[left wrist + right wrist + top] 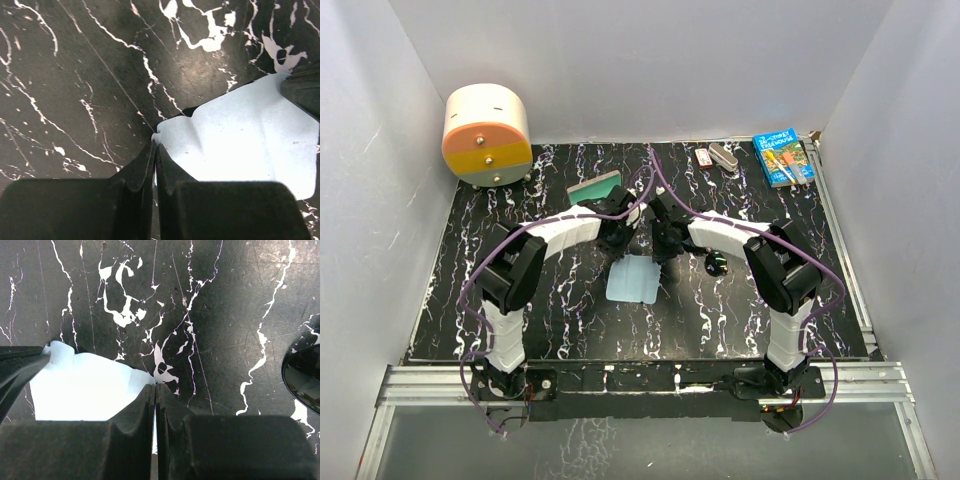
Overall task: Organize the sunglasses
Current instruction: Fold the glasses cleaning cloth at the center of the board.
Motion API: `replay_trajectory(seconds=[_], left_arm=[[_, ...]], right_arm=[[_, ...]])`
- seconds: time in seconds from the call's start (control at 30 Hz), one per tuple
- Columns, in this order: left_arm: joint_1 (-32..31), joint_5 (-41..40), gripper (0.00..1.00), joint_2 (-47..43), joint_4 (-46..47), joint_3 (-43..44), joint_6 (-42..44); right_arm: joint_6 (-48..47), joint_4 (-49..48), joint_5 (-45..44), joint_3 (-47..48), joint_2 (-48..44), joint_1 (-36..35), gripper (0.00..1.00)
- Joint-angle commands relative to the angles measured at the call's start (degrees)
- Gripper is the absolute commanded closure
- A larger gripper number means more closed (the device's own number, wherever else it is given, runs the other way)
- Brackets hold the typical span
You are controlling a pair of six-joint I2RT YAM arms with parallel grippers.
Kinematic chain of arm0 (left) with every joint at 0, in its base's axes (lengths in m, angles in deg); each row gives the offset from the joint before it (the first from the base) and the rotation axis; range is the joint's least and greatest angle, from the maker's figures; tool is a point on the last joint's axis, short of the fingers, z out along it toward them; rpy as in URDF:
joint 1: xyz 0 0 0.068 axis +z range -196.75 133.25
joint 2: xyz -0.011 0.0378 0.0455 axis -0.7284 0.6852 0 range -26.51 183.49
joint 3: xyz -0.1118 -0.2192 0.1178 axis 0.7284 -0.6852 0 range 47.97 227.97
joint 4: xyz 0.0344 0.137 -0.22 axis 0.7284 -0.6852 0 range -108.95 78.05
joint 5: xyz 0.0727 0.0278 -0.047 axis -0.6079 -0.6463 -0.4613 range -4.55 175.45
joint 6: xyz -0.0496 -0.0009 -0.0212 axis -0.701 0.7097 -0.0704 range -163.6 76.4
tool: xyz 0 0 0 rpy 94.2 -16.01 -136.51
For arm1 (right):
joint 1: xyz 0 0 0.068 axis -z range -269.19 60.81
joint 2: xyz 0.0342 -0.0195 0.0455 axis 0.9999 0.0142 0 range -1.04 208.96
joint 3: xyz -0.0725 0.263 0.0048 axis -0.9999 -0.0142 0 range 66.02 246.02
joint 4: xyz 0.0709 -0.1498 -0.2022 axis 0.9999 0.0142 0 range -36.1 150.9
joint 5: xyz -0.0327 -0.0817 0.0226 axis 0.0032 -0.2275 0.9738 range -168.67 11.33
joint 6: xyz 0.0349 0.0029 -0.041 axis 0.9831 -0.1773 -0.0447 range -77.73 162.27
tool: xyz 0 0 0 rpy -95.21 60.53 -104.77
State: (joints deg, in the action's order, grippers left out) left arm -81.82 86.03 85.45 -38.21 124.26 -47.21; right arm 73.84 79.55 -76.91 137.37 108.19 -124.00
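The black sunglasses lie on the black marbled table just right of my right gripper; one dark lens shows at the right edge of the right wrist view. The light-blue cloth is at the table's middle. My left gripper is shut on one corner of the cloth. My right gripper is shut on the other corner of the cloth. The open grey-brown case with teal lining sits behind the left gripper.
A round white drawer box with orange and yellow fronts stands at the back left. A blue book and two small items lie at the back right. White walls close in the table on three sides.
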Motion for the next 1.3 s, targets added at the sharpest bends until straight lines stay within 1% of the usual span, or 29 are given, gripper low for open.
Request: replay_trajectory(seconds=[0.0, 0.27, 0.4, 0.6, 0.97, 1.27], left_arm=[[1.1, -6.7, 1.00, -0.7, -1.4, 0.5, 2.7], [2.5, -7.4, 1.00, -3.4, 0.0, 2.1, 4.5], [2.9, -7.2, 1.00, -4.3, 0.5, 2.9, 5.1], [3.4, -7.4, 1.00, -6.7, 1.5, 4.5, 5.8], [3.4, -3.4, 1.00, -11.5, 4.7, 0.4, 8.3], [3.4, -3.9, 1.00, -11.5, 6.6, -2.0, 10.7]], right_arm=[[-1.6, -1.5, -1.4, 3.3, -1.0, 0.2, 0.92], [-3.6, -2.7, 0.8, 7.1, -1.1, 0.2, 0.92], [-4.7, -2.9, 0.1, 8.2, -1.0, 0.2, 0.92], [-6.0, -5.0, 0.3, 7.2, -1.8, 0.2, 0.92], [-7.4, -9.2, 2.9, 5.5, -3.3, 0.2, 0.92], [-9.1, -11.7, 4.0, 4.1, -4.2, 0.2, 0.92]])
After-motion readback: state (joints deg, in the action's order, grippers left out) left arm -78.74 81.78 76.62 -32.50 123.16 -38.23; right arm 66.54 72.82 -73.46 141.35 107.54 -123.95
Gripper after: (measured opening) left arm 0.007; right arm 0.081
